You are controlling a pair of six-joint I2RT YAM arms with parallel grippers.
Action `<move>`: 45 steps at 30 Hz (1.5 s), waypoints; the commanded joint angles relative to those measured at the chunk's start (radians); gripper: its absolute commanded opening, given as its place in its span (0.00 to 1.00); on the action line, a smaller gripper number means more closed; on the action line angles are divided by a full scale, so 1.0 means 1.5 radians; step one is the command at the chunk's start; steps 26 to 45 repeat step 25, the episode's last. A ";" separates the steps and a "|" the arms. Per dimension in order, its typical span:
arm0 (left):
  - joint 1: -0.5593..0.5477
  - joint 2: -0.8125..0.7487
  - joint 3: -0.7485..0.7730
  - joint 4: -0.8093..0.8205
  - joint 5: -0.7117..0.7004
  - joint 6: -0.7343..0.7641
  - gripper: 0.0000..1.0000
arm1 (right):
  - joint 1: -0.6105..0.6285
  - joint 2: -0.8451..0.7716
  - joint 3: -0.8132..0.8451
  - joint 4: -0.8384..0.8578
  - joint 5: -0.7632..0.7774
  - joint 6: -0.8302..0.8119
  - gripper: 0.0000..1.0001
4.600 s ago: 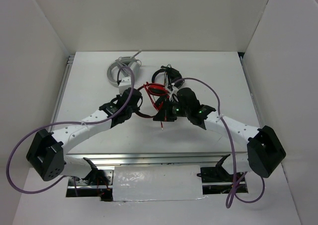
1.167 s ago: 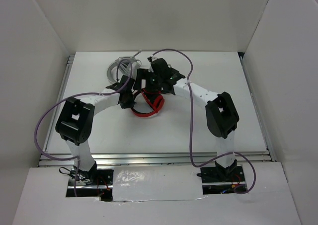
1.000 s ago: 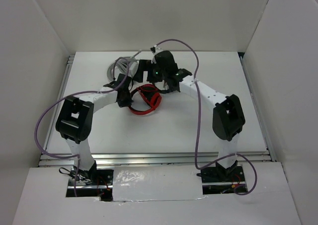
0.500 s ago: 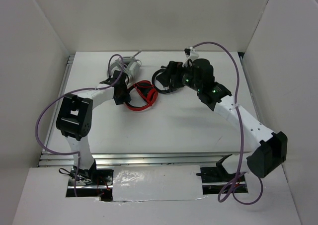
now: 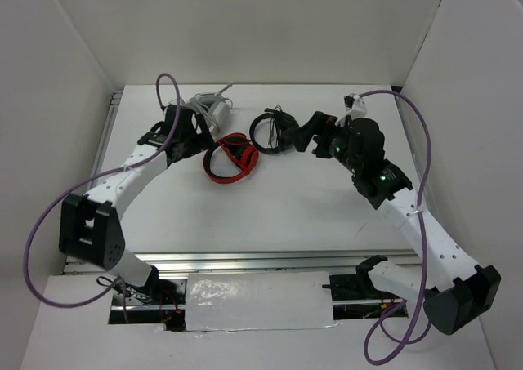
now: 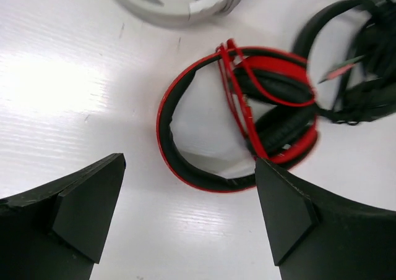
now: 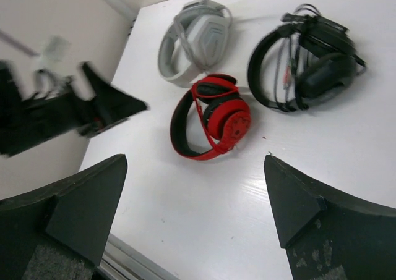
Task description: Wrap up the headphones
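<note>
The red headphones lie flat on the white table, with the ear cups folded inside the band. Their thin red cable crosses over the cups. In the left wrist view the headphones sit just beyond my left gripper, which is open and holds nothing. From above, the left gripper hangs just left of them. My right gripper is open and empty, off to the right. It looks down on the headphones from a distance, jaws wide.
Grey-white headphones lie at the back left, close behind my left gripper. Black headphones with loose cables lie right of the red pair, near my right gripper. White walls enclose the table on three sides.
My left gripper has opened, let go of the red headphones and drawn back to the left. The right arm has swung away to the right. The headphones now rest alone on the table.
</note>
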 commanded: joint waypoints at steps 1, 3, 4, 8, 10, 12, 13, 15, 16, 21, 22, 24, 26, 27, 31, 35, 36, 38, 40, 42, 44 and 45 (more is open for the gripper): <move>-0.006 -0.120 -0.004 -0.032 -0.044 -0.002 0.99 | -0.050 -0.041 -0.028 -0.045 0.029 0.046 1.00; -0.010 -0.173 -0.018 -0.065 -0.088 -0.020 0.99 | -0.073 -0.053 -0.054 -0.057 0.043 0.060 1.00; -0.012 -0.204 -0.037 -0.079 -0.113 -0.030 0.99 | -0.084 -0.062 -0.065 -0.063 0.042 0.063 1.00; -0.015 -0.360 -0.095 -0.150 -0.236 -0.086 0.99 | -0.127 -0.103 -0.126 -0.080 0.056 0.073 1.00; -0.014 -0.407 -0.097 -0.213 -0.268 -0.116 0.99 | -0.130 -0.117 -0.141 -0.094 0.093 0.083 1.00; -0.023 -0.433 -0.095 -0.262 -0.315 -0.164 0.99 | -0.132 -0.141 -0.165 -0.107 0.121 0.102 1.00; -0.031 -0.456 -0.099 -0.302 -0.334 -0.188 0.99 | -0.135 -0.149 -0.174 -0.117 0.132 0.101 1.00; -0.055 -0.478 -0.124 -0.290 -0.359 -0.190 0.99 | -0.138 -0.176 -0.197 -0.130 0.170 0.110 1.00; -0.058 -0.487 -0.128 -0.278 -0.367 -0.190 0.99 | -0.141 -0.185 -0.214 -0.134 0.179 0.110 1.00; -0.059 -0.471 -0.099 -0.312 -0.379 -0.209 0.99 | -0.147 -0.238 -0.236 -0.137 0.208 0.110 1.00; -0.059 -0.465 -0.098 -0.315 -0.380 -0.209 0.99 | -0.148 -0.255 -0.242 -0.128 0.209 0.109 1.00; -0.059 -0.462 -0.098 -0.313 -0.381 -0.214 0.99 | -0.150 -0.267 -0.255 -0.118 0.206 0.107 1.00; -0.058 -0.462 -0.099 -0.309 -0.378 -0.208 0.99 | -0.150 -0.276 -0.257 -0.110 0.206 0.106 1.00; -0.058 -0.462 -0.099 -0.309 -0.378 -0.208 0.99 | -0.150 -0.276 -0.257 -0.110 0.206 0.106 1.00; -0.058 -0.462 -0.099 -0.309 -0.378 -0.208 0.99 | -0.150 -0.276 -0.257 -0.110 0.206 0.106 1.00; -0.058 -0.462 -0.099 -0.309 -0.378 -0.208 0.99 | -0.150 -0.276 -0.257 -0.110 0.206 0.106 1.00; -0.058 -0.462 -0.099 -0.309 -0.378 -0.208 0.99 | -0.150 -0.276 -0.257 -0.110 0.206 0.106 1.00; -0.058 -0.462 -0.099 -0.309 -0.378 -0.208 0.99 | -0.150 -0.276 -0.257 -0.110 0.206 0.106 1.00; -0.058 -0.462 -0.099 -0.309 -0.378 -0.208 0.99 | -0.150 -0.276 -0.257 -0.110 0.206 0.106 1.00; -0.058 -0.462 -0.099 -0.309 -0.378 -0.208 0.99 | -0.150 -0.276 -0.257 -0.110 0.206 0.106 1.00; -0.058 -0.462 -0.099 -0.309 -0.378 -0.208 0.99 | -0.150 -0.276 -0.257 -0.110 0.206 0.106 1.00; -0.058 -0.462 -0.099 -0.309 -0.378 -0.208 0.99 | -0.150 -0.276 -0.257 -0.110 0.206 0.106 1.00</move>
